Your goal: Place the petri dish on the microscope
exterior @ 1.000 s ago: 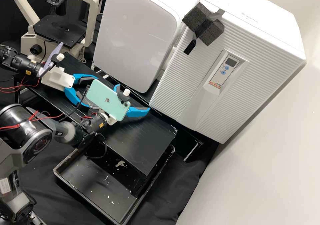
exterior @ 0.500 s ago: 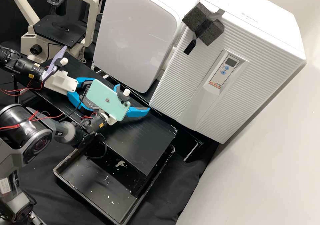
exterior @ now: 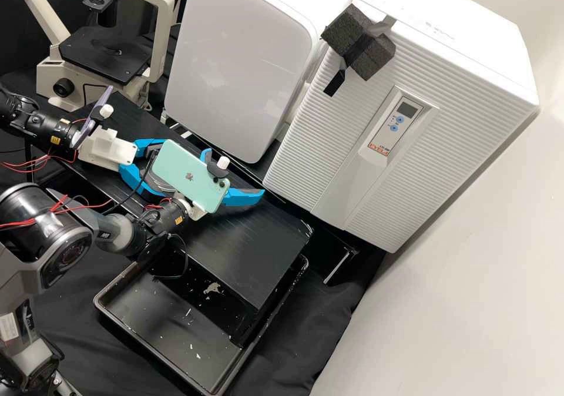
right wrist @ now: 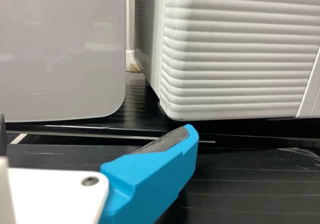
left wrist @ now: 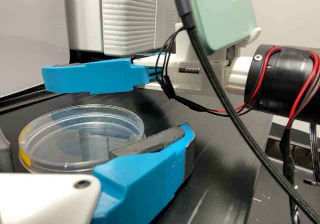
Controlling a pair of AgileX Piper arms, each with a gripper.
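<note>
At the upper left of the high view stands a cream-coloured microscope [exterior: 106, 52] with a dark stage. Below it, the left gripper [exterior: 106, 149] is unclenched, its blue fingers spread about a clear petri dish [left wrist: 80, 124], which lies on the black bench [exterior: 258, 249]; whether they touch the dish cannot be told. Near the centre-left, the right gripper [exterior: 234, 174] is released, its fingers well apart and empty; behind it is a mint-green phone [exterior: 188, 178] bearing a maker's emblem. Each black wrist section carries a small yellow label [exterior: 179, 221], its print too small to read. At the upper right, a ribbed white cabinet [exterior: 458, 114] has a panel with a dark display [exterior: 406, 108], two blue buttons and, beneath these, a printed label [exterior: 377, 148] partly in red. A white sticker [exterior: 9, 327] marks the grey arm at the lower left.
</note>
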